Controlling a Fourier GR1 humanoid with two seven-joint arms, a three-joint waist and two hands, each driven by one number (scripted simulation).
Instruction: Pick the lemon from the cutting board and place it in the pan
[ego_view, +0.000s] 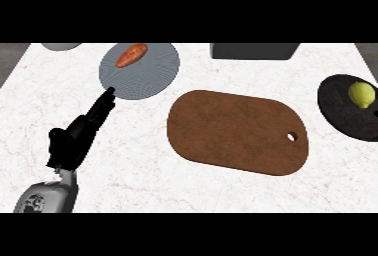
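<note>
A yellow-green lemon (362, 94) lies inside the black pan (341, 116) at the right edge of the head view. The brown cutting board (236, 131), with a small hole near its right end, lies in the middle of the counter with nothing on it. My left hand (74, 137) shows at the lower left, fingers straight and pointing up toward a grey plate; it holds nothing. My right hand does not show.
A grey plate (148, 75) at the back left carries an orange sweet potato (132, 54). A dark box-like object (255, 50) sits at the back centre, and a pale round object (60, 46) peeks in at the back left.
</note>
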